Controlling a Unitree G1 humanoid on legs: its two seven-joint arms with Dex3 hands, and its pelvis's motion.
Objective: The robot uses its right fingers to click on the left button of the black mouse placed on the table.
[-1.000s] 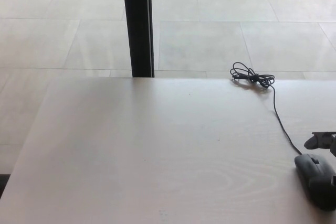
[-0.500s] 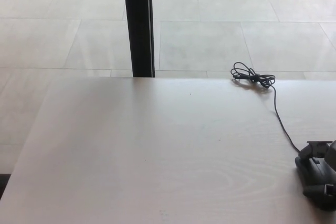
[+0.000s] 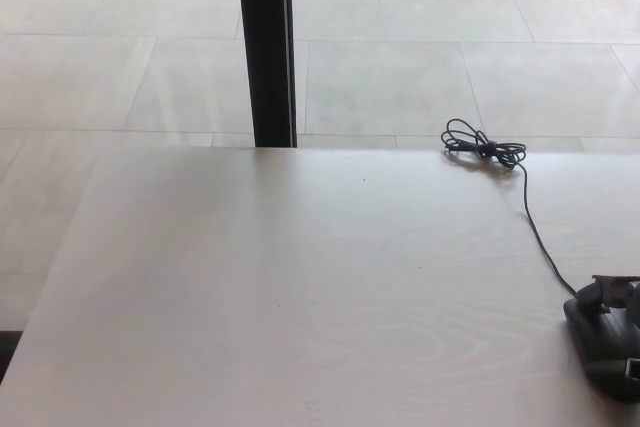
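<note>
At table's (image 3: 300, 277) right edge, right hand (image 3: 618, 299) over black mouse (image 3: 592, 332)

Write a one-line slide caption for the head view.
Right robot hand over the front of a black mouse at the table edge, its cable trailing to a coiled bundle.

No legible text, label, brand, number or sign in the head view. Surfaces checked: the pale wood-grain table (image 3: 300, 287), unmarked; the black mouse (image 3: 600, 332) at the right edge, largely covered by the right hand (image 3: 622, 319), with no readable logo on the part that shows; its cord (image 3: 535, 227) and the coiled bundle at the far table edge, without a tag; the dark post (image 3: 267, 47) and tiled floor (image 3: 400, 67) beyond, both plain.
</note>
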